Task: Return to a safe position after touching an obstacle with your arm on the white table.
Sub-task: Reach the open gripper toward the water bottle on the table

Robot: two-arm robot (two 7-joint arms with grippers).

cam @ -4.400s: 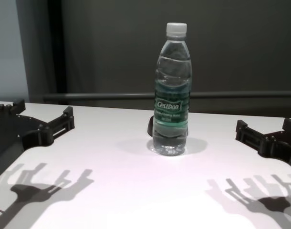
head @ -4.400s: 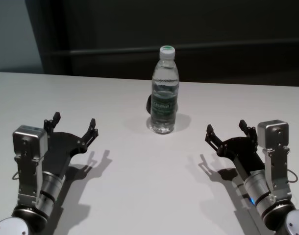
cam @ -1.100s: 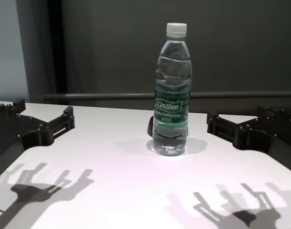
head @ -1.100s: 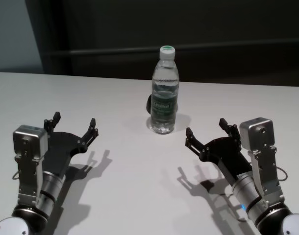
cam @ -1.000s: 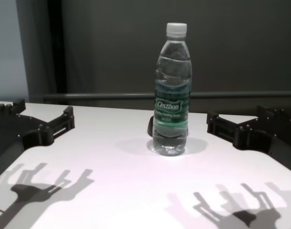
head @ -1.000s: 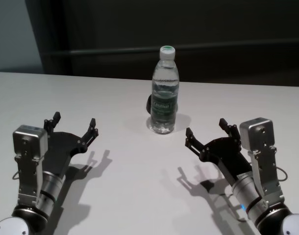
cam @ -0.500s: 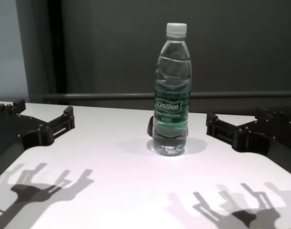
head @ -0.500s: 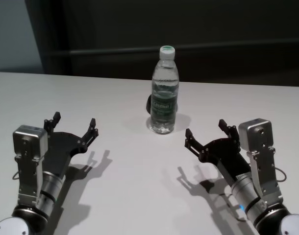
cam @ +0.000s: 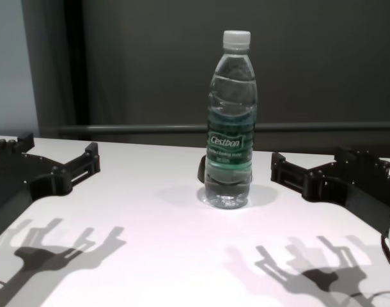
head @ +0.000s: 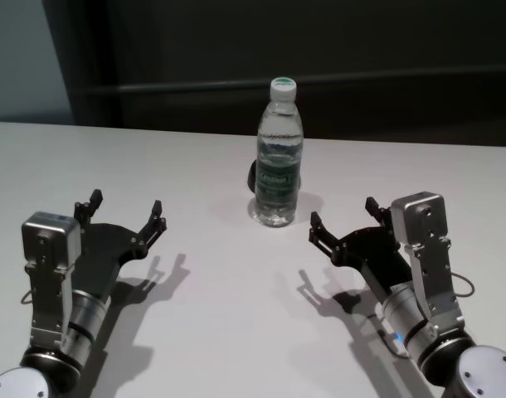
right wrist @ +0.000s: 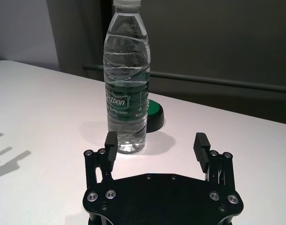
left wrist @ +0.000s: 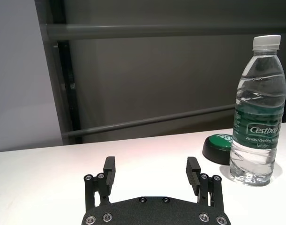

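My right hand, open, hovers just beside the bottle; a careless retreat could topple it.

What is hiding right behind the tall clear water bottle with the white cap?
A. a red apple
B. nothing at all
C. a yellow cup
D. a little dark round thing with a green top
D: a small dark round stub with a green top sits on the white table right behind the tall clear plastic water bottle with a white cap and green label, seen past the open right gripper.
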